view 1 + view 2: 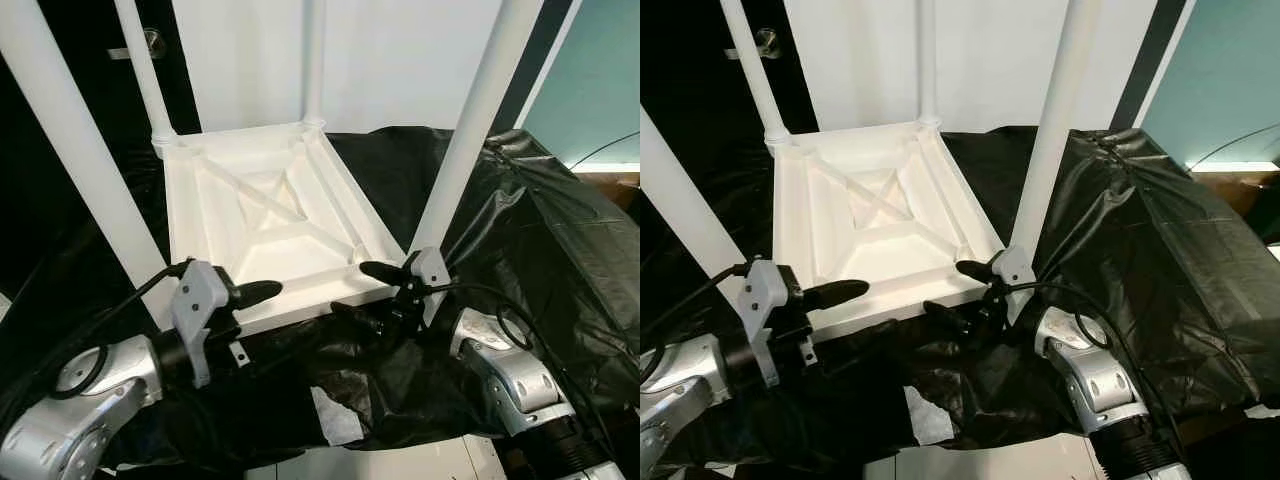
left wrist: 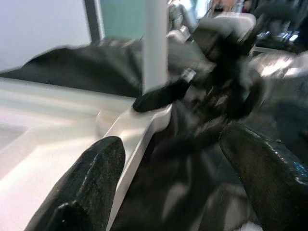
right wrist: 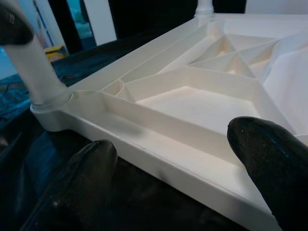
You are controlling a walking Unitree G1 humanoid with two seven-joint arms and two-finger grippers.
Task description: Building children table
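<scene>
White plastic table (image 1: 270,225) lying upside down on black sheet (image 1: 560,260), ribbed underside up, four legs (image 1: 475,130) standing. Left gripper (image 1: 262,292) and right gripper (image 1: 372,290) both gaping, straddling near rim, gripping nothing.

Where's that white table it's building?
The white table lies upside down on black plastic sheeting straight ahead, legs pointing up, its near edge between both tools.

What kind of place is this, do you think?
Probably an indoor room used as an assembly spot: an upside-down white table with its legs up lies on black plastic sheeting, against a white wall.
</scene>
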